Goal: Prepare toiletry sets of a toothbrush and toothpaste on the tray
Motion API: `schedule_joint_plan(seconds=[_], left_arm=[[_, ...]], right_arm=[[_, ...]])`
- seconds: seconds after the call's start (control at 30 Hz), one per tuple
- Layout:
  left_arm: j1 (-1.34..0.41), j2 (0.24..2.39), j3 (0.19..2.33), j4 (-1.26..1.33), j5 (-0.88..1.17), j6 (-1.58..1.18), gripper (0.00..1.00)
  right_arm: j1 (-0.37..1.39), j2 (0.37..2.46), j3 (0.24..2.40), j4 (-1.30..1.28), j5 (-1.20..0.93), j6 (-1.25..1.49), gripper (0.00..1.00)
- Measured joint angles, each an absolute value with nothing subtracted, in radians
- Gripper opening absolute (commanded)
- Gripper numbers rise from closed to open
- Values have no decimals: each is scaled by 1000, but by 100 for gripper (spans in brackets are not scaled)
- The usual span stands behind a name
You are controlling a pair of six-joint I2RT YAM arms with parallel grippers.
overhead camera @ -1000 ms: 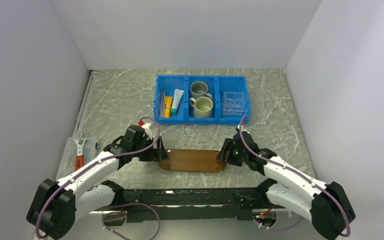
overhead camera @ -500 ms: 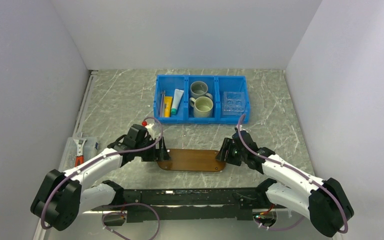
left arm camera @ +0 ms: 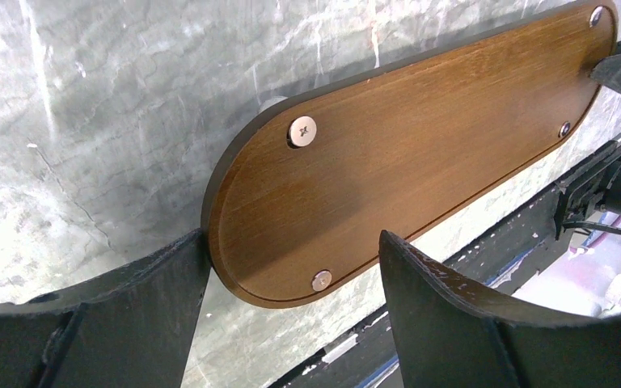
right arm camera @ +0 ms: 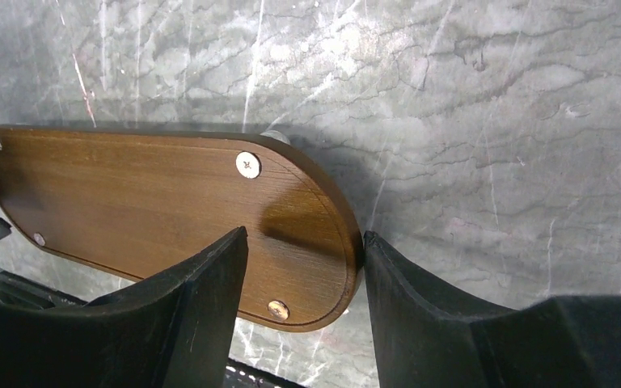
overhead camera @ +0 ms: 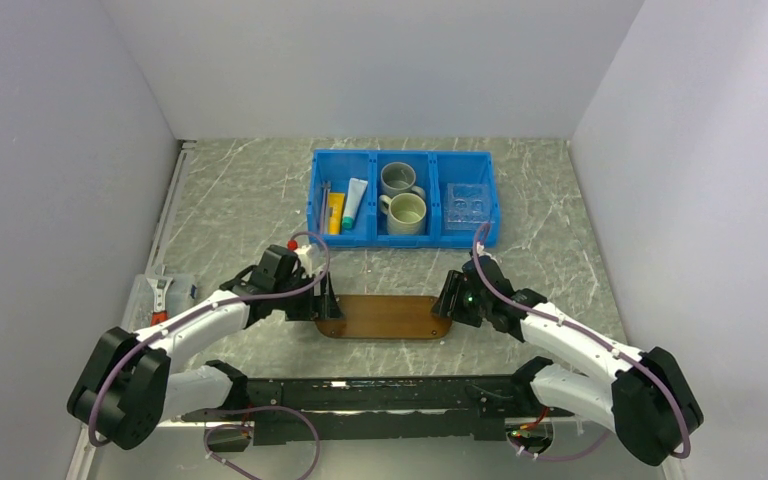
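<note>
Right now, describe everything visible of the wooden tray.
The tray is a flat dark-brown wooden oblong with rounded ends, visible grain and a thin groove inside its edge. Four metal screws sit near its ends; a small round foot shows beneath. Nothing lies on it. It lies crosswise on the grey marbled table, nearer than the blue bin. The left gripper and right gripper each straddle one end; whether they clamp it is unclear.

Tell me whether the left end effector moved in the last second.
Yes. Left end effector edged right over the tray end, judged against the blue bin.
</note>
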State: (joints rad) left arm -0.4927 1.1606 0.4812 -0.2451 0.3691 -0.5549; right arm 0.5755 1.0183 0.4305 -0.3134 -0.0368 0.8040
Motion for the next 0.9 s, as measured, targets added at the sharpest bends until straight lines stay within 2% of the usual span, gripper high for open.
schedule_joint_plan(seconds=[0.57, 0.9], left_arm=[[-493, 1217, 552, -244, 364, -535, 79], [-493, 1222, 552, -245, 359, -535, 84]], right_arm=[[562, 1015, 432, -323, -9, 804, 57], [556, 1020, 440, -324, -9, 802, 60]])
